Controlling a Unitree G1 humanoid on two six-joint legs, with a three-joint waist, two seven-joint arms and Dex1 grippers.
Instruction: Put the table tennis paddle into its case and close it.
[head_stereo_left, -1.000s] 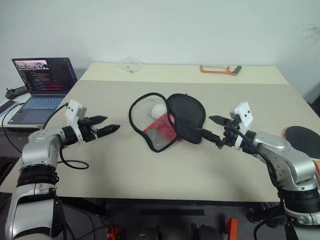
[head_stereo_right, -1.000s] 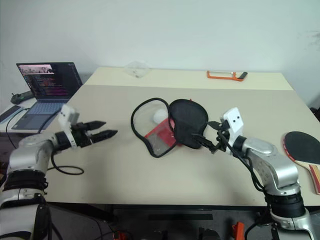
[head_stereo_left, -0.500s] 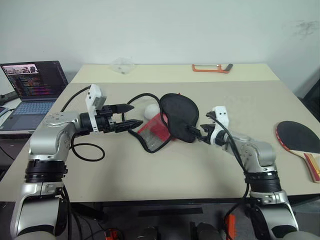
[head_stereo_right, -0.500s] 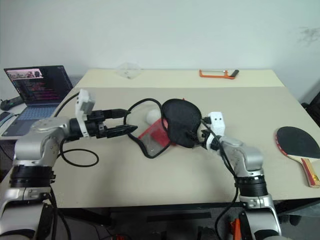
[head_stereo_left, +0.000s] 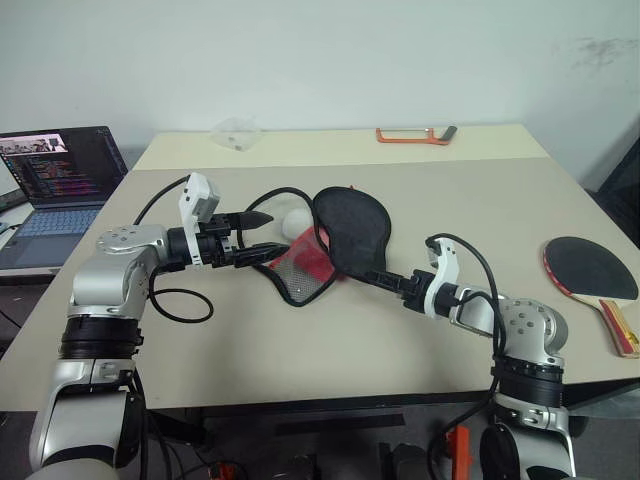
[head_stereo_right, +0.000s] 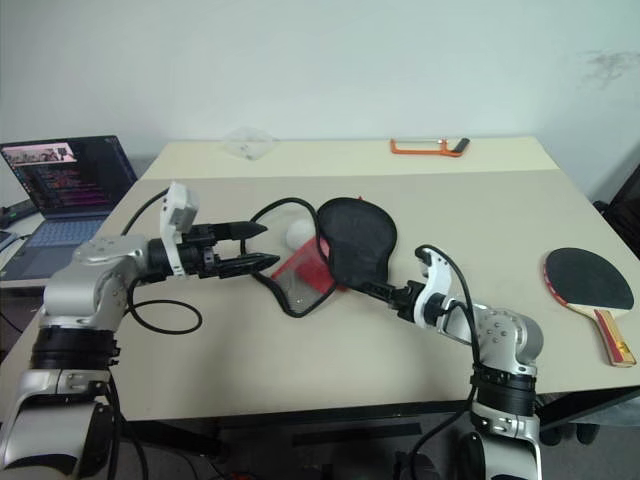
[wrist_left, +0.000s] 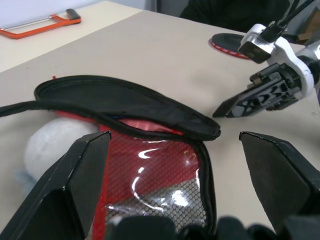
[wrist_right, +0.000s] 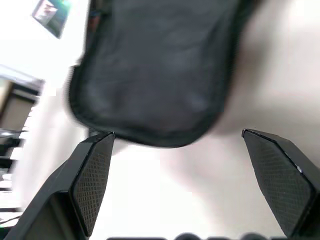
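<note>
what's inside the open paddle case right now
A white ball sits inside the open case, by the red mesh pocket. The raised black flap hides whatever lies beneath it. The paddle lies outside.

A lab or office room: plain white wall (head_stereo_left: 330, 50), two beige tables (head_stereo_left: 300, 330) pushed together, an open laptop (head_stereo_left: 55, 175) showing code at far left, an orange tool (head_stereo_left: 412, 135) far back.

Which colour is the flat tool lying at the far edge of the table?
The flat tool is orange, clearest in the left eye view.
</note>
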